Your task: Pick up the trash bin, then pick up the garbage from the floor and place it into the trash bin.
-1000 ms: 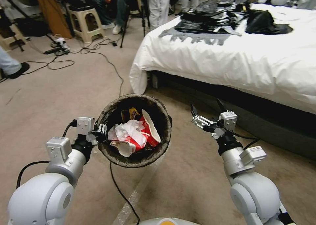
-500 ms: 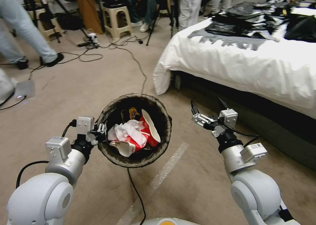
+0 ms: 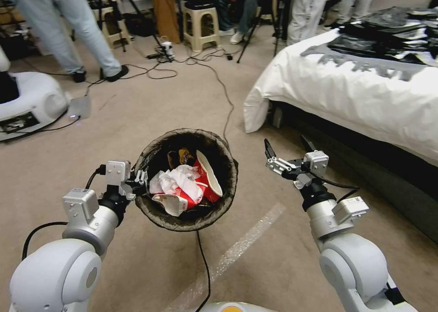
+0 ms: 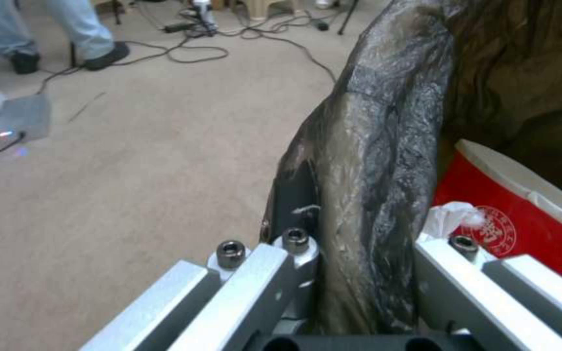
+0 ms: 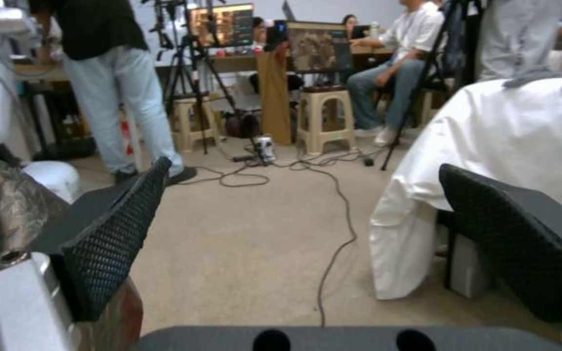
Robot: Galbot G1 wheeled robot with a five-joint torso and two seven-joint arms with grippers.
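Left gripper, fingers clamped across the near rim of the round trash bin with dark brownish-black bag liner, which it holds above the beige carpet; one finger lies inside the liner, one outside. Inside the bin: crumpled white paper, red-and-white paper packaging, and a yellow snack wrapper. Right gripper, black fingers spread apart and holding nothing, just beside the bin, near the white-sheeted bed.
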